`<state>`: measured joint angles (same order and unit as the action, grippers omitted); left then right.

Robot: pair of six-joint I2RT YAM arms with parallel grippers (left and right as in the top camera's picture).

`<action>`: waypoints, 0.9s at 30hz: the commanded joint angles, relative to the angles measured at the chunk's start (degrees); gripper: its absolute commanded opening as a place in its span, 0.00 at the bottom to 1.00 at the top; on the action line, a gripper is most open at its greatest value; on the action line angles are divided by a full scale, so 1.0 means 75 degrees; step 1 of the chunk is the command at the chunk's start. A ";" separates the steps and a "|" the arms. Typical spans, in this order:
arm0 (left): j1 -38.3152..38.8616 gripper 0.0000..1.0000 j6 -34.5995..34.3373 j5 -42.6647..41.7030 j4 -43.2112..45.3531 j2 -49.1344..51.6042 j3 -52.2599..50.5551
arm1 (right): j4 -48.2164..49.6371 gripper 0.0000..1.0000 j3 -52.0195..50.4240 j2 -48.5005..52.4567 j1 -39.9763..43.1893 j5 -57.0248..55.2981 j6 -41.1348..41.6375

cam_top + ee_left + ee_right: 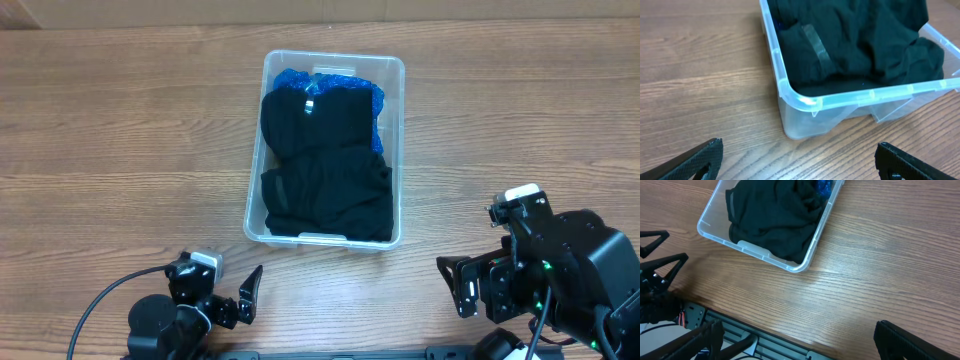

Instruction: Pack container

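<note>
Wood-grain counter fills every view. Near its front edge, left of centre, your left gripper [799, 147] hangs spread wide, holding nothing. Mid-counter, nearer the far edge, the container [400, 150] holds soft black garments [325, 170] over something blue [300, 80]. Expect a light, slick, flexing bin; take it by the stiffer rim. Toward the front right corner, your right gripper [799, 327] is likewise spread and empty.

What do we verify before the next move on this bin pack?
1. Left hand open, empty: ok.
2. Right hand open, empty: ok.
3. Both hands apart from the clear rectangular plastic container: ok.
4. Black fabric garments inside, nothing over the rim: ok.
5. Blue crinkly item tucked under them at the far end: ok.
6. More items waiting off-frame: cannot tell.
</note>
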<state>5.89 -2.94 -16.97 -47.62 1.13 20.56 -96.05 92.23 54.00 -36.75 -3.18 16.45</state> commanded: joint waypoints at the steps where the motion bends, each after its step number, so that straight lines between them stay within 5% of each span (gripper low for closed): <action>1: -0.0041 1.00 -0.0128 -0.0096 0.0044 -0.0125 -0.0230 | 0.0023 1.00 0.0041 -0.0032 0.0003 -0.0017 -0.0026; 12: -0.0041 1.00 -0.0131 -0.0058 0.0871 -0.0125 -0.1445 | 0.0023 1.00 0.0038 -0.0032 0.0003 -0.0017 -0.0026; 27: -0.0041 1.00 -0.0122 -0.0058 0.0950 -0.0122 -0.1440 | 0.0023 1.00 0.0038 -0.0032 0.0003 -0.0017 -0.0023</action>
<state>5.89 -3.09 -16.99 -40.80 0.95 10.83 -96.05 92.23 54.00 -36.75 -3.20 16.43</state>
